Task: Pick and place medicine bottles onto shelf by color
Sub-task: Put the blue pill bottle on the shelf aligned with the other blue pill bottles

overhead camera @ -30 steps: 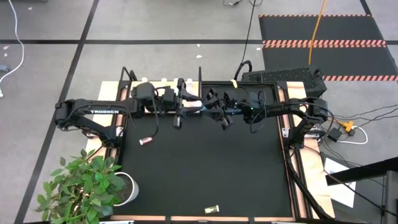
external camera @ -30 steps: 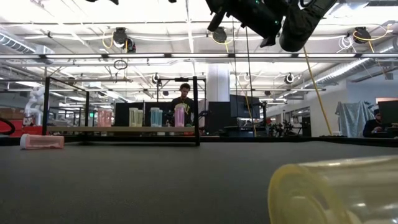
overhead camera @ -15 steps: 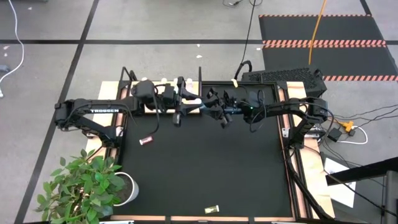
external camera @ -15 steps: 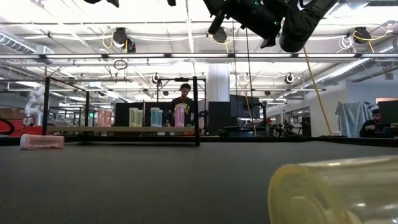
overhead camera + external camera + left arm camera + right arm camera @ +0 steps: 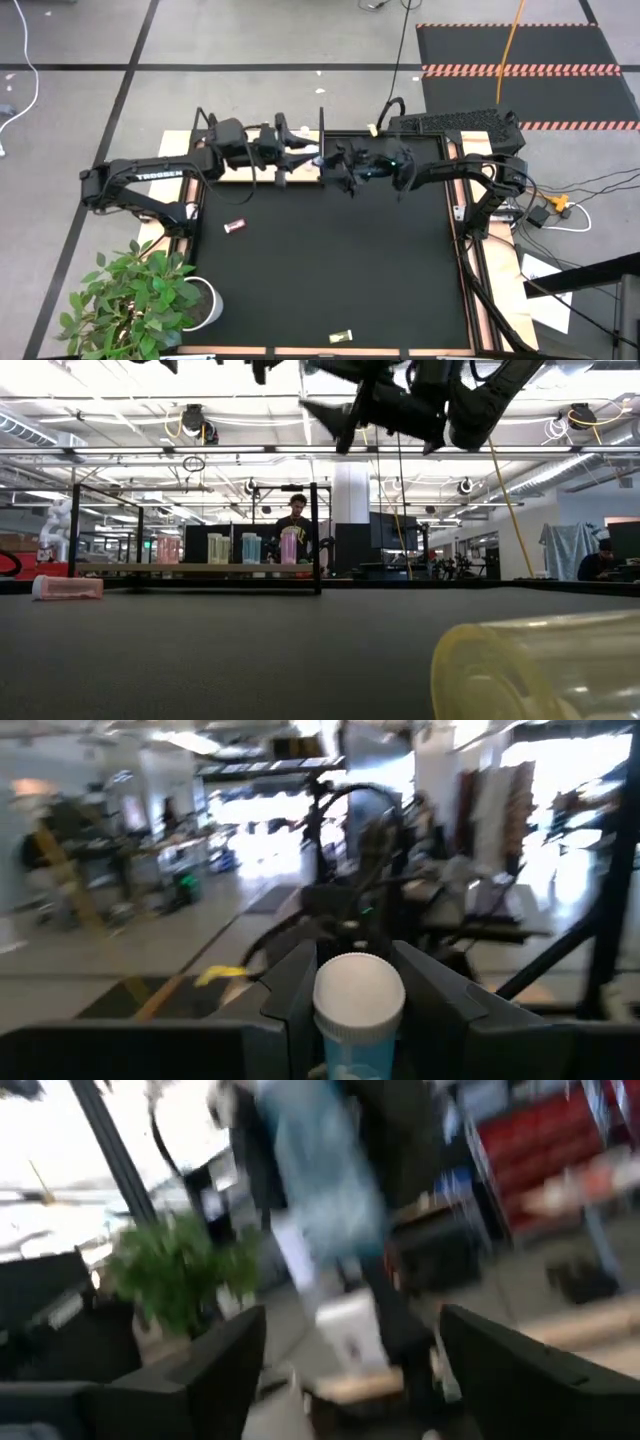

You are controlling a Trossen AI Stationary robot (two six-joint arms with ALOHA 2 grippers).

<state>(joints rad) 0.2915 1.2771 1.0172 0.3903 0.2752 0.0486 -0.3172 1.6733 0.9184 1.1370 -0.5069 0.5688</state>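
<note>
High view: the left gripper [image 5: 300, 153] hangs over the far edge of the black mat [image 5: 330, 260], above the pale shelf [image 5: 240, 172], and the right gripper [image 5: 338, 166] faces it from just beside. In the left wrist view a light blue bottle [image 5: 357, 1020] with a white cap stands upright between the 2 dark fingers [image 5: 290, 995], which press against its sides, so that claw is closed on it. The right wrist view shows its own fingers [image 5: 225, 1360] spread wide with nothing between them, and the light blue bottle and the other arm blurred ahead.

A pink bottle [image 5: 234, 227] lies on its side on the mat, well apart from both arms, toward the left. A yellow-olive bottle [image 5: 342, 336] lies on its side near the mat's near edge; in the low view it fills the foreground. Also in the low view, 4 bottles [image 5: 250, 548] stand upright on the shelf in a row: pink, yellow-olive, light blue, pink. A potted plant [image 5: 140, 300] sits at the table's left near corner.
</note>
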